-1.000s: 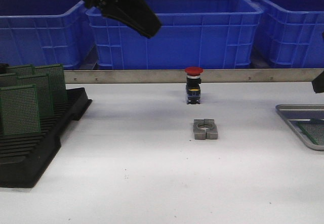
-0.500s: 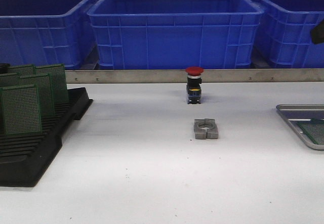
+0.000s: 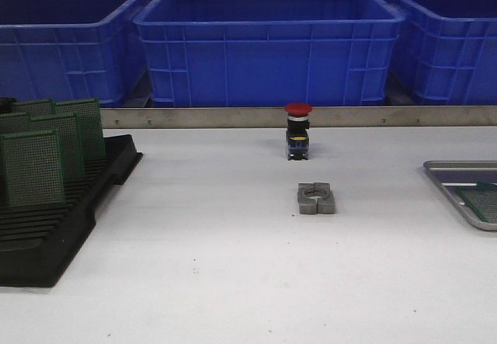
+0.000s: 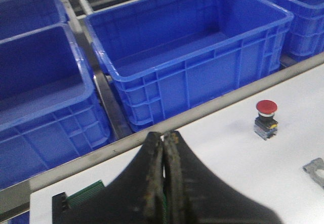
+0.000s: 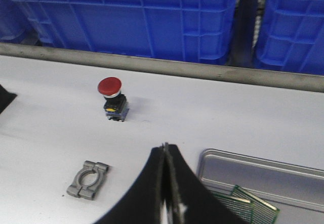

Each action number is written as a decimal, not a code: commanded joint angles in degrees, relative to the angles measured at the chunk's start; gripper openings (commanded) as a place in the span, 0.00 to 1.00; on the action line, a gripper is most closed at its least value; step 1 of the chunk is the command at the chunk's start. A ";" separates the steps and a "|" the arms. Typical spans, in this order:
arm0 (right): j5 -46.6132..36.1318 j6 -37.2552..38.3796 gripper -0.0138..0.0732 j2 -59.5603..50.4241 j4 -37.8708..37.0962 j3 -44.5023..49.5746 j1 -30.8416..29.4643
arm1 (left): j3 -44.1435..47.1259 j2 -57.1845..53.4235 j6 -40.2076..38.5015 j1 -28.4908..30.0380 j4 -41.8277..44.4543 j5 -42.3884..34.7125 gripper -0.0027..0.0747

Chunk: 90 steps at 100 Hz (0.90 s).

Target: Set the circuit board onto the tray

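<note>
Blue crates [image 3: 268, 45] line the far edge of a white table [image 3: 233, 266], with a red-capped button [image 3: 297, 130] and a grey clamp [image 3: 315, 198] standing apart near its middle. Green boards [image 3: 33, 167] stand upright in the black rack [image 3: 46, 227] on the left; the tray [image 3: 454, 181] lies at the right edge with boards [image 5: 248, 206] already flat in it. Neither arm shows in the front view. Each wrist view shows its gripper high above the table with fingers pressed together and nothing between them — left gripper [image 4: 163, 143], right gripper [image 5: 165, 150]. The next step is just to keep both arms clear; for any later pick from the rack, spread the left fingers before descending, pinch one board by its top edge only, and lift straight up so it clears its slot without dragging its neighbours — then lay it flat inside the rim beside those already there.
</note>
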 commanded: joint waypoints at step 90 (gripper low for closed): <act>-3.88 -1.92 0.09 -50.03 1.87 18.45 3.14 | 25.83 -38.44 -0.64 0.03 -3.28 -11.08 0.01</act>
